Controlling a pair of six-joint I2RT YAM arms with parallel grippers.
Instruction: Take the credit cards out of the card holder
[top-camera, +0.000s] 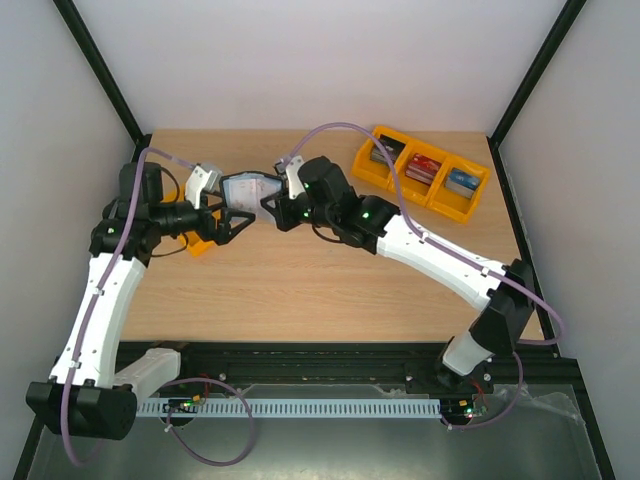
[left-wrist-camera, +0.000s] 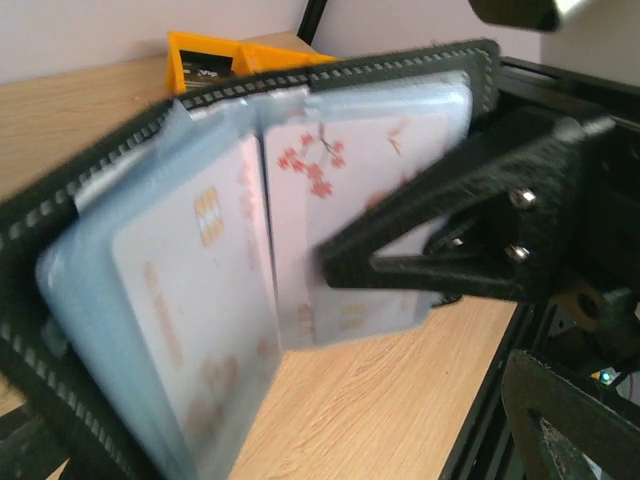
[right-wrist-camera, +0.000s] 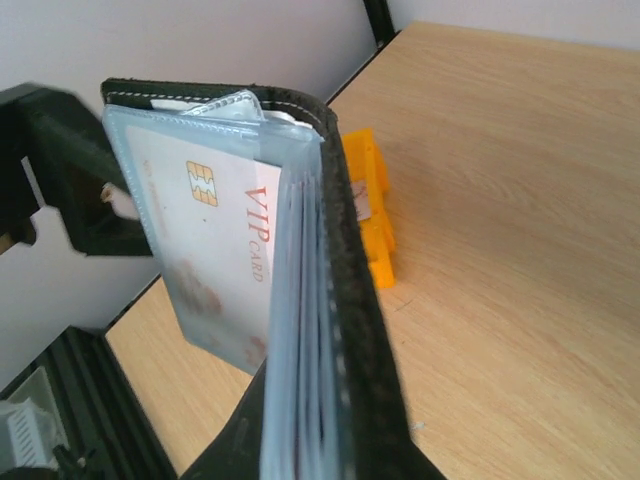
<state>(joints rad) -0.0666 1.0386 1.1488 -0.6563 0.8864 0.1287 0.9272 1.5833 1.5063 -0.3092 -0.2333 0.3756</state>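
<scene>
Item: card holder (top-camera: 250, 190), a black stitched folding case, soft, hinged and light. It is held aloft above the table (top-camera: 300, 290), clamped by the closed right pincer (top-camera: 272, 212). The left pincer (top-camera: 230, 220) is spread wide, with nothing gripped.

Contents: credit cards (left-wrist-camera: 200, 290), thin, stiff, pale and glossy, sleeved in clear bluish pockets (right-wrist-camera: 290, 330). They are judged slippery and best pinched at an exposed edge.

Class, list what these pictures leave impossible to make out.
Left wrist view: print on the pale blossom-marked cards, blurred and partly behind a black finger of the right hand.
Right wrist view: card count in the black folding card holder, seen edge-on; right hand cut off below.
Top view: far yellow plastic tray's contents, too small.
</scene>
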